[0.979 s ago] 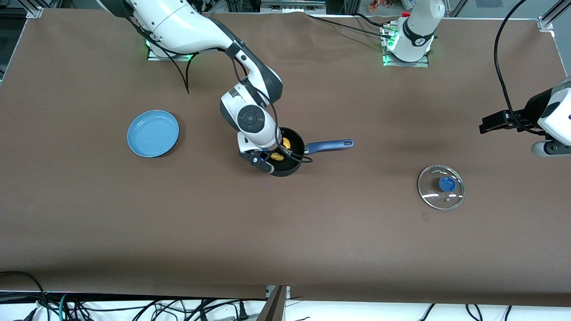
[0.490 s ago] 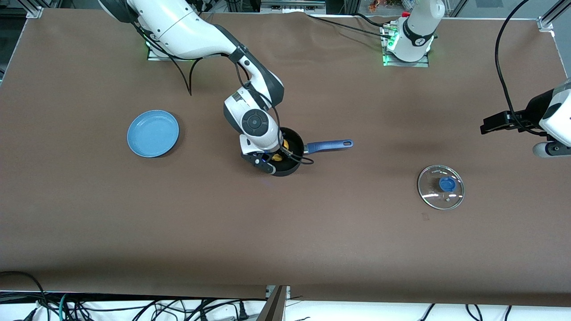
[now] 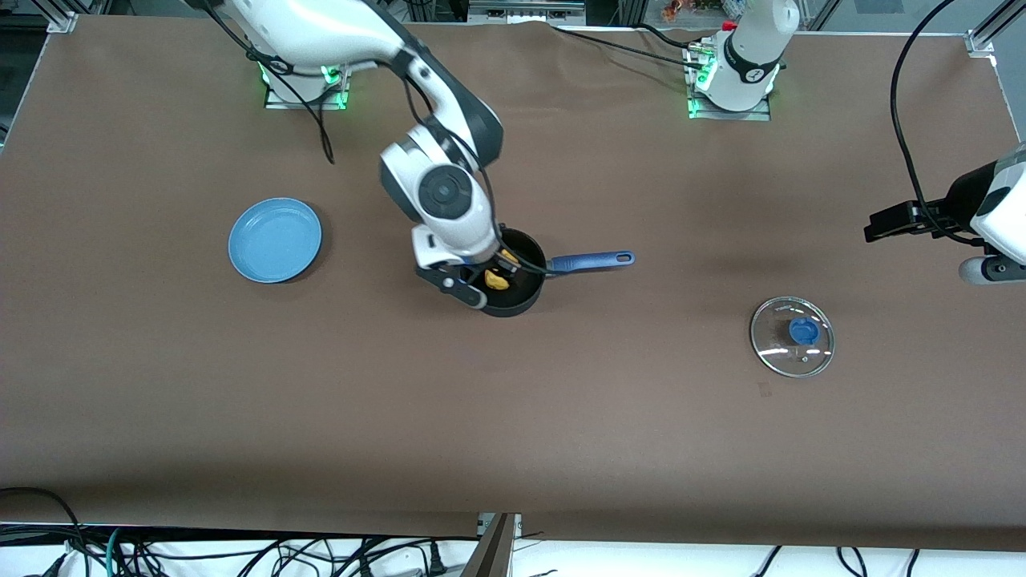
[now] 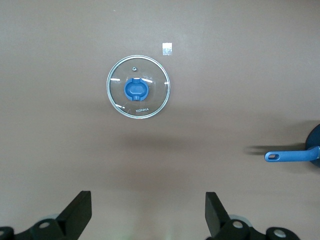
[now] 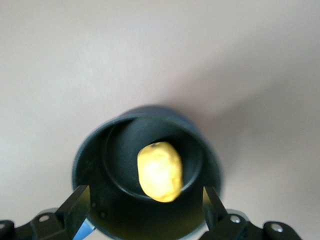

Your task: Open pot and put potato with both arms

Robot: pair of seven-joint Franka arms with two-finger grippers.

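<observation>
The brown surface (image 3: 513,417) carries everything, and the pot (image 3: 525,300) near its middle serves as the landmark.

The right arm (image 3: 353,36) reaches in from its base and bends down over the pot. Its wrist hides part of the pot's rim on the side toward the right arm's end of the surface. The left arm (image 3: 998,212) waits toward its own end of the surface, well apart from the pot.

The blue plate (image 3: 275,240) lies flat, well apart from the pot, toward the right arm's end.

The pot is black, round and uncovered, with its long blue handle (image 3: 593,260) pointing toward the left arm's end.

The glass lid (image 3: 792,336) with its blue knob (image 3: 802,331) lies flat on the surface, well apart from the pot, toward the left arm's end and nearer to the front camera than the pot.

The right gripper (image 5: 145,210) hangs just above the pot's opening. Its fingers (image 5: 75,205) are spread apart on either side of the rim and hold nothing.

The left gripper (image 4: 147,215) is up in the air over bare surface near the lid. Its fingers (image 4: 77,212) are spread wide and hold nothing.

The potato (image 5: 160,171), a lumpy yellow oval, lies inside the pot on its black bottom, clear of both grippers. In the front view it shows as a yellow patch (image 3: 497,280) beside the right wrist.
</observation>
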